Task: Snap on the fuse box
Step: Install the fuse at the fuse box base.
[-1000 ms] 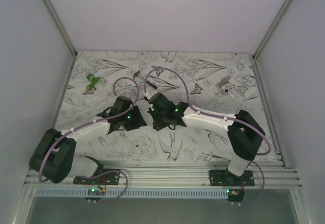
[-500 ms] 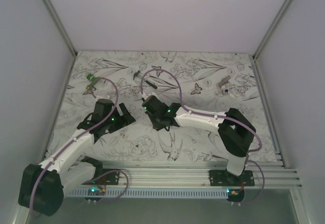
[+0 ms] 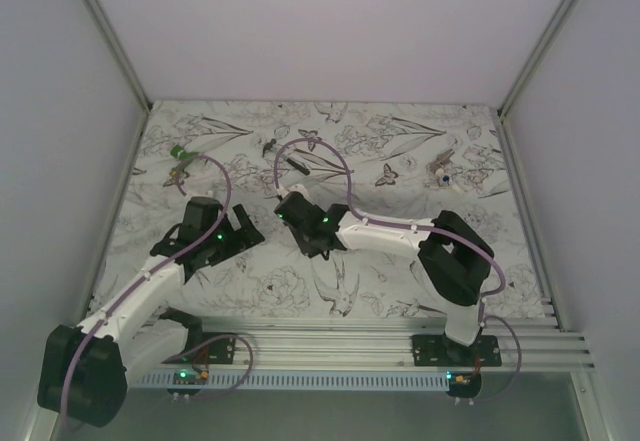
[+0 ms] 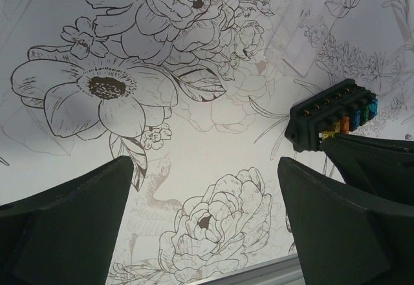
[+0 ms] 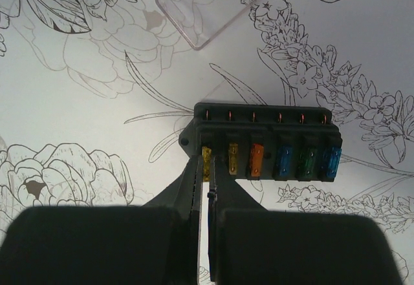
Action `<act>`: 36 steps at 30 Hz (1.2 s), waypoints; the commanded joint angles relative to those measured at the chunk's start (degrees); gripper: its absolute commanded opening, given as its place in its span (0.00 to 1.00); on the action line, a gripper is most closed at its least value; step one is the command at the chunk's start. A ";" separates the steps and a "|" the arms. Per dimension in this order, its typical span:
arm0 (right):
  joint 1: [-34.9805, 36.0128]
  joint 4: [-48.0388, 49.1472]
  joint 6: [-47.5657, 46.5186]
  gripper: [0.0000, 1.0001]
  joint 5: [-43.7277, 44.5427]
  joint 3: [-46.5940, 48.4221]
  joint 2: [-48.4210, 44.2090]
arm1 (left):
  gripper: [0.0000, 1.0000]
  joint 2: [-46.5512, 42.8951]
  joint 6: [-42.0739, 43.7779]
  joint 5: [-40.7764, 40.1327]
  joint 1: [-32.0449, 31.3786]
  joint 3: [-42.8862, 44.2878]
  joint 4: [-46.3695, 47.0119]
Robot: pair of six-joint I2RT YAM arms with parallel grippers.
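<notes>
**Left hand.** The left hand [image 4: 207, 223] is fully apart. Its two fingers [image 4: 71, 227] stand wide of each other at the bottom corners of the left wrist view. Only the flower-printed bench [image 4: 213, 136] lies between them. In the top view this hand [image 3: 245, 229] hangs over the near-left part of the bench, just left of the right hand [image 3: 288, 209].

**Right hand.** In the right wrist view the fingers [image 5: 284, 246] are drawn almost together, with a thin slit between them. The tips of the right hand [image 5: 208, 175] meet the near left corner of the fuse box [image 5: 265, 146], at its end yellow fuse. Whether the tips pinch the box or only touch it cannot be told.

**Fuse box.** The box is black and open-faced. It carries one row of six fuses: yellow, yellow, orange, blue, green, blue. It is near the middle of the bench, directly ahead of the right hand. In the left wrist view the fuse box [image 4: 330, 114] appears at the right, beyond the left hand's right finger. In the top view the right hand hides it.

**Other items.** A clear cover [image 5: 207, 10] lies flat on the bench beyond the box, apart from it. A small green piece [image 3: 180, 151] rests at the far left corner.
</notes>
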 commanded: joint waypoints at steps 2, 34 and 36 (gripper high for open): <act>0.99 -0.23 1.91 0.00 3.41 1.99 0.74 | 1.00 -1.01 0.62 -0.61 0.56 -1.10 -1.83; 1.45 -9.80 9.50 0.00 8.80 -7.95 5.10 | 1.00 -3.62 -1.01 0.97 0.59 -2.19 -1.86; 1.53 -10.22 7.66 0.00 7.64 -10.10 3.54 | 1.00 -4.55 -1.35 1.14 0.57 -2.46 -2.04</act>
